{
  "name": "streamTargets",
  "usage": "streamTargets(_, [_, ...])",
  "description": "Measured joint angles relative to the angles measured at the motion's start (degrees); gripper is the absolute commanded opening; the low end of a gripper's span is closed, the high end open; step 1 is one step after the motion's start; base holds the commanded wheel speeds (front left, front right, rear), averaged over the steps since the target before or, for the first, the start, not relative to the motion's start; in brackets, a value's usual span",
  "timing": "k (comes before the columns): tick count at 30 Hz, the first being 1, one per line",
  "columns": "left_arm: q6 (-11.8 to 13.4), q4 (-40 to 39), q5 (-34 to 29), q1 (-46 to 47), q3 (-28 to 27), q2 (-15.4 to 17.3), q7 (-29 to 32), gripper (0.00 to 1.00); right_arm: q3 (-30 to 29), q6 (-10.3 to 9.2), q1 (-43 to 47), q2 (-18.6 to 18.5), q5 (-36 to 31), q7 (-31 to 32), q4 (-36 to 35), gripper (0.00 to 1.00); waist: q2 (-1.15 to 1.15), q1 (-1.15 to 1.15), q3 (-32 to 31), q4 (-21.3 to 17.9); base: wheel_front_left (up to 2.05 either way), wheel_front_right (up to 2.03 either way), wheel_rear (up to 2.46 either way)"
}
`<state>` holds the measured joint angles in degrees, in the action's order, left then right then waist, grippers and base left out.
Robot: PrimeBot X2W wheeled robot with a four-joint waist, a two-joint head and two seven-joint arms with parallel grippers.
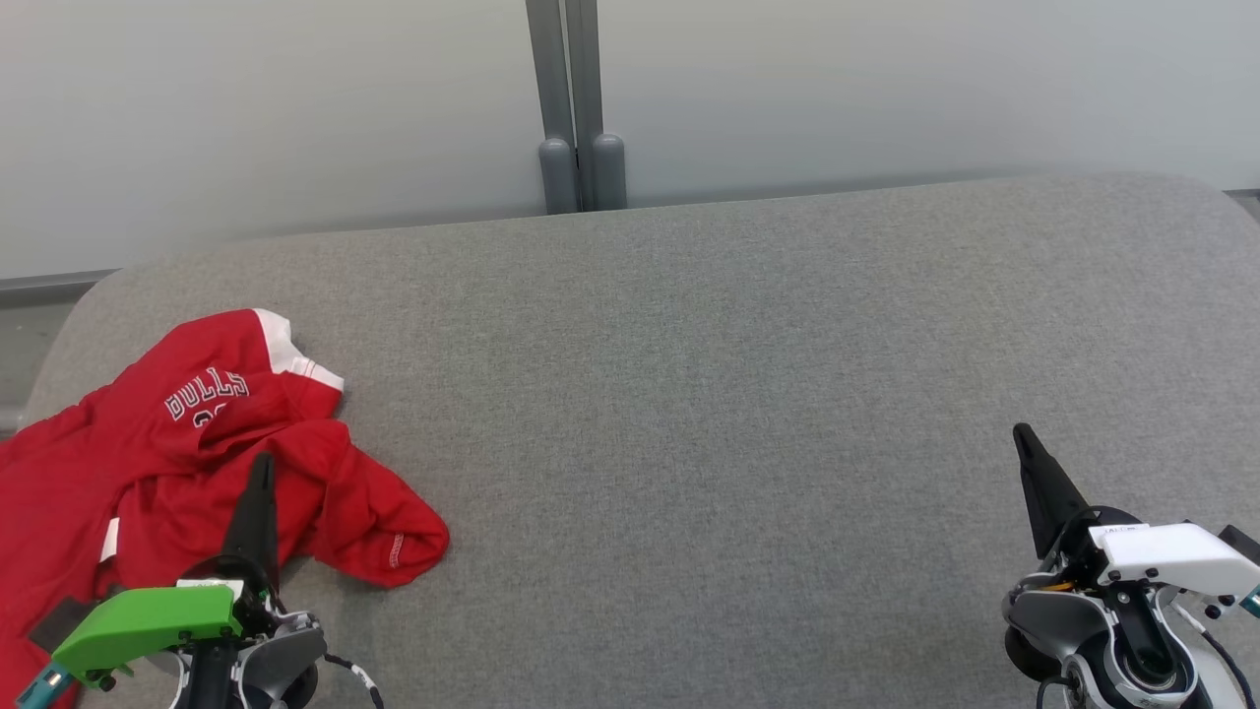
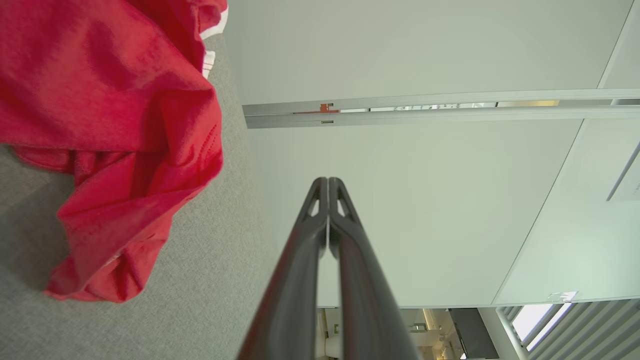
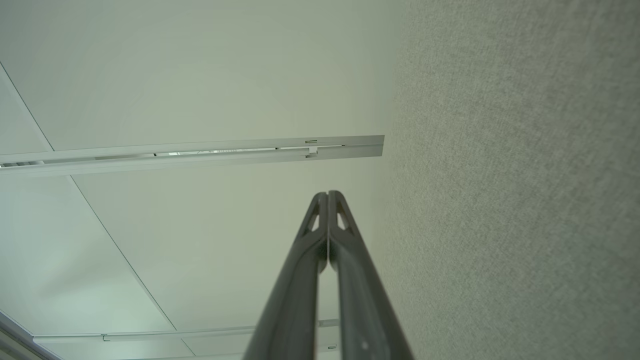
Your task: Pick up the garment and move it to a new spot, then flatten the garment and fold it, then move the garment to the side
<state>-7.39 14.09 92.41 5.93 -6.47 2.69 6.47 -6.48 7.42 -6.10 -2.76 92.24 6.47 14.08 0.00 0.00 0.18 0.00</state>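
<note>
A crumpled red garment (image 1: pixel 187 463) with white trim and white "BULLS" lettering lies at the left end of the grey table (image 1: pixel 709 414), part of it running off the head view's left edge. My left gripper (image 1: pixel 262 465) hovers over its near edge, shut, with nothing between the fingers. In the left wrist view the garment (image 2: pixel 110 125) bunches at the upper left, apart from the closed fingertips (image 2: pixel 328 181). My right gripper (image 1: pixel 1020 433) is shut and empty above bare table at the lower right, and its tips (image 3: pixel 327 194) meet in the right wrist view.
A pale partition wall (image 1: pixel 886 89) with a grey double post (image 1: pixel 576 108) stands behind the table's far edge. The table's middle and right are open grey fabric surface. The table's rounded left corner (image 1: pixel 89 295) lies just beyond the garment.
</note>
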Motion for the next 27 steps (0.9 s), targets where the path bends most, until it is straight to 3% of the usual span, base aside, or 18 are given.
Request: streamTargets(27, [0.00, 0.00, 0.00, 0.00, 0.00, 0.00, 0.00, 0.00, 0.00, 0.00, 0.00, 0.00, -0.01, 0.00, 0.00, 0.00, 0.00, 0.00, 0.00, 0.00, 0.00, 0.00, 0.00])
